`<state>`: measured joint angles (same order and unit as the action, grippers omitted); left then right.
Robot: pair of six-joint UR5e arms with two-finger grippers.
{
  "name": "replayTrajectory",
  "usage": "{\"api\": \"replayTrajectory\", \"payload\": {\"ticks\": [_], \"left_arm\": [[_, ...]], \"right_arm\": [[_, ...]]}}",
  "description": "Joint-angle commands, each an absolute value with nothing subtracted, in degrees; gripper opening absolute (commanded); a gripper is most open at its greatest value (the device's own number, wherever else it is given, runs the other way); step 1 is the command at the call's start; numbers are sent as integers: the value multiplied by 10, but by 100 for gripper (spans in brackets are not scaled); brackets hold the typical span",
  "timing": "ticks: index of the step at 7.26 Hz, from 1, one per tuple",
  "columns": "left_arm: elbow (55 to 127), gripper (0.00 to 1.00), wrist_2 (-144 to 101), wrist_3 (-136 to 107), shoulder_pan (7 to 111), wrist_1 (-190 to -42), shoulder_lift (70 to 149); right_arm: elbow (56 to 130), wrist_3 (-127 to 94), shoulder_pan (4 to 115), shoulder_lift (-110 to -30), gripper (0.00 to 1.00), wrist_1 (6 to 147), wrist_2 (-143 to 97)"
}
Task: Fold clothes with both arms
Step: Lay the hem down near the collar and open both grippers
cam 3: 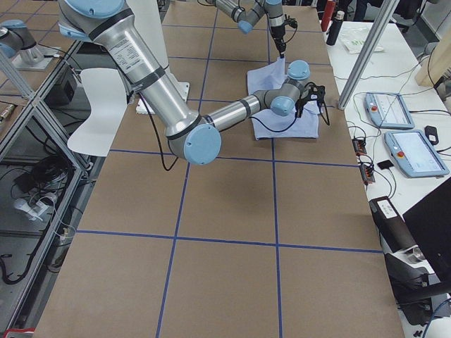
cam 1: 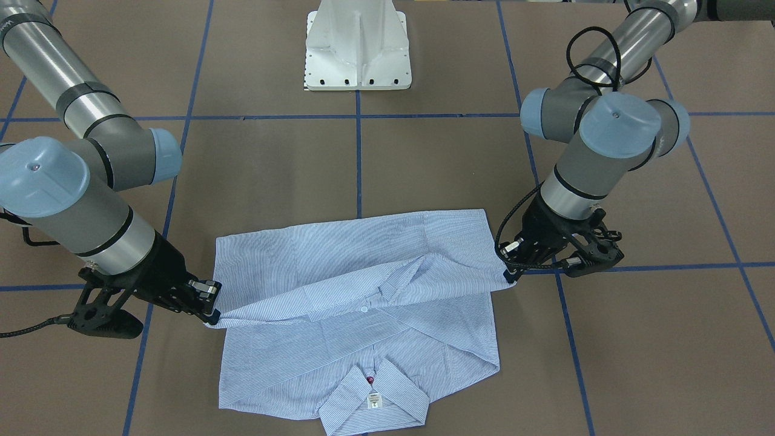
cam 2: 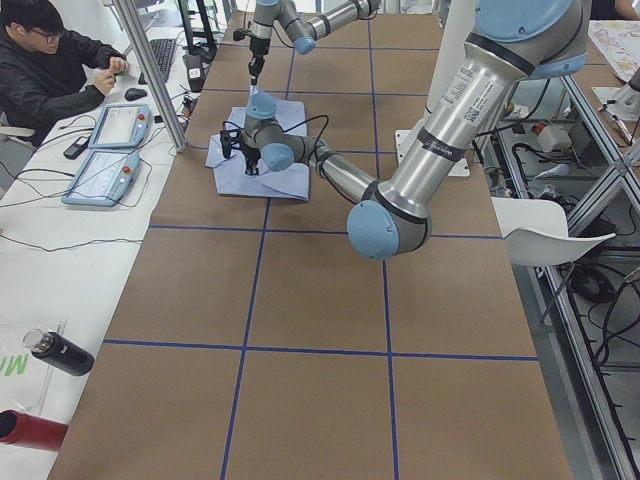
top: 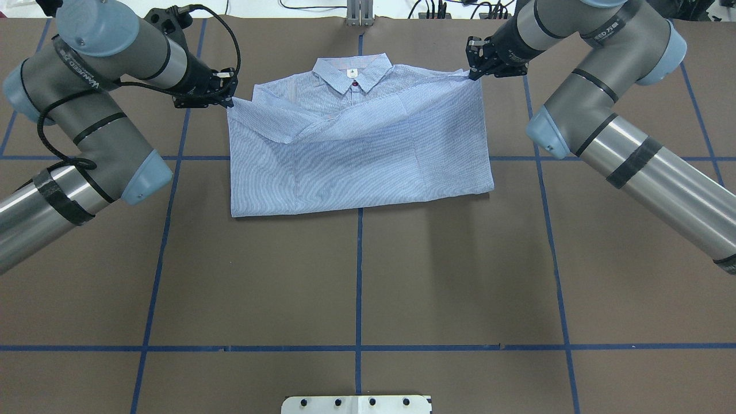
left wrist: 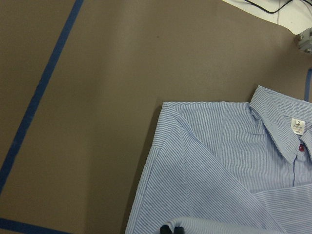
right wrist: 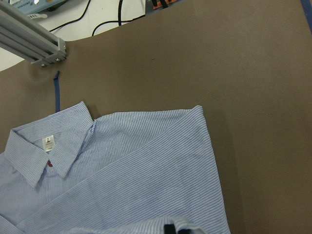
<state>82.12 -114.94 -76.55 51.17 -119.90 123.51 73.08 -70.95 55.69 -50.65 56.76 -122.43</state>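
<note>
The blue-and-white pinstriped shirt [top: 368, 149] lies far across the table, its collar and white neck label [top: 352, 73] towards the far edge. Its lower half is folded up over the body. My left gripper [top: 230, 102] is shut on the folded layer's left corner and holds it slightly raised beside the shoulder. My right gripper [top: 472, 73] is shut on the right corner by the other shoulder. In the front-facing view the shirt [cam 1: 363, 272] stretches between the left gripper [cam 1: 510, 277] and the right gripper [cam 1: 211, 318]. The wrist views show the shirt [left wrist: 209, 165] [right wrist: 122, 165] beneath each pinched edge.
The white pedestal base [top: 356, 404] stands at the near edge. Blue tape lines [top: 359, 276] cross the brown table. An aluminium post [top: 359, 14] stands just beyond the collar. A seated operator [cam 2: 50, 60], teach pendants [cam 2: 105, 150] and bottles [cam 2: 60, 352] are on the side bench.
</note>
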Motion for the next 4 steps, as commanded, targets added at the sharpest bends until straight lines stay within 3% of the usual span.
{"api": "replayTrajectory", "payload": {"ticks": [1, 4], "left_arm": [[765, 0, -1149, -764, 514, -1260, 1242], [754, 0, -1148, -763, 515, -1261, 1245]], "right_arm": [[698, -710, 560, -489, 0, 567, -1224], [675, -710, 577, -491, 0, 568, -1228]]}}
